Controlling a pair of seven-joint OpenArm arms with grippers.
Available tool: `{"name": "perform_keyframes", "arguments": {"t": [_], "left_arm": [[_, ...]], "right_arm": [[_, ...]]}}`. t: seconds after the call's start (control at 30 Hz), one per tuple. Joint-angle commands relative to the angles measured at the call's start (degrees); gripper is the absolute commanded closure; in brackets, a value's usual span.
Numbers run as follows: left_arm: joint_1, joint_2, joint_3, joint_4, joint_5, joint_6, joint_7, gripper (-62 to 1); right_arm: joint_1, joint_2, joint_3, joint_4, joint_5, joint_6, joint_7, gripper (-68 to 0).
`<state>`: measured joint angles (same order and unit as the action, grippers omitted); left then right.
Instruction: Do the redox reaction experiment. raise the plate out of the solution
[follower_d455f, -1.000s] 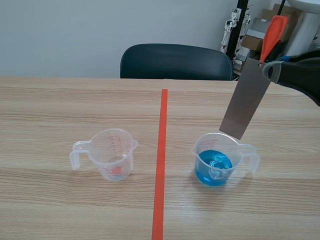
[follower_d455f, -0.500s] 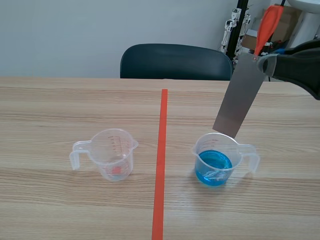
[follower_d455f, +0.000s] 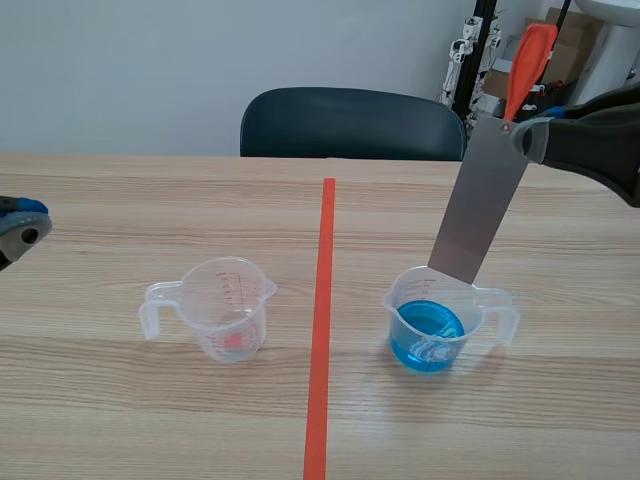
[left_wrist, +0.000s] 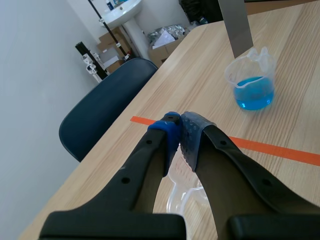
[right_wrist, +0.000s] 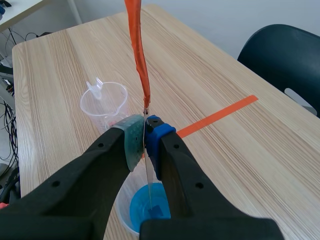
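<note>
Well, the right gripper (follower_d455f: 535, 140) is pinched tight on the top of the plate (follower_d455f: 478, 200), just under its orange handle (follower_d455f: 527, 55). The plate hangs tilted w/ its low edge right by the back rim of the cup (follower_d455f: 395, 305) that holds the blue solution (follower_d455f: 425, 335). It looks out of the blue stuff but not yet clear of the cup, & I can't tell if it touches the rim. So what could go bad? 1st, if the arm goes sideways before it goes up more, the low edge could bump the rim & tip the cup. The cup looks like light plastic, so the blue stuff would spill on the table (follower_d455f: 150, 420). 2nd, the plate is prob wet, so drops could fall off its low edge. If it swings away too soon, they land on the wood & not back in the cup. 3rd, the grip is only on a small bit at the top, & the plate is long & flat, so a fast jerk could make it swing, or slip down & splash. Going up slow & straight looks safest to me. The left gripper (left_wrist: 179, 125) is way off at the left side, fingers pressed together w/ nothing in them. It is apart from the empty cup (follower_d455f: 222, 305), so no bump risk there unless it moves in.
</note>
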<state>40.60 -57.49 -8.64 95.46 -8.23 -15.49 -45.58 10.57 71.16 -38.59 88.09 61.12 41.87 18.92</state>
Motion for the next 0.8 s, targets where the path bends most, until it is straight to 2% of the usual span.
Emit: {"name": "perform_keyframes", "arguments": {"t": [0.0, 0.13, 0.27, 0.43, 0.6, 0.77], "left_arm": [[-1.53, -0.68, 0.9, 0.17, -0.68, -1.73, 0.33, -2.7], [-8.07, -0.79, 5.53, 0.17, -0.59, -2.54, 6.21, -2.7], [-15.45, -0.35, 12.98, 0.17, 0.02, -2.49, 9.88, -2.7], [-24.48, 2.29, 20.9, 0.11, 4.07, -2.45, 14.29, -2.7], [-32.22, 6.58, 26.69, 0.07, 8.22, -2.43, 19.67, -2.7], [-38.56, 10.84, 31.41, -0.61, 13.6, -2.56, 22.18, -2.7]], "right_arm": [[1.01, 1.05, 1.2, 0.63, 1.09, 0.85, 0.83, -0.6], [1.01, 1.05, 1.49, 0.63, 1.09, 0.85, 0.66, -0.6], [1.01, 1.07, 2.45, 0.63, 1.11, 0.85, 0.59, -0.6], [1.01, 1.07, 2.82, 0.83, 1.29, 0.85, 0.2, -0.6], [1.01, 1.07, 2.82, 1.64, 1.31, 0.85, -0.9, -0.6], [1.01, 1.07, 2.82, 2.19, 1.33, 0.85, -1.16, -0.6]]}}
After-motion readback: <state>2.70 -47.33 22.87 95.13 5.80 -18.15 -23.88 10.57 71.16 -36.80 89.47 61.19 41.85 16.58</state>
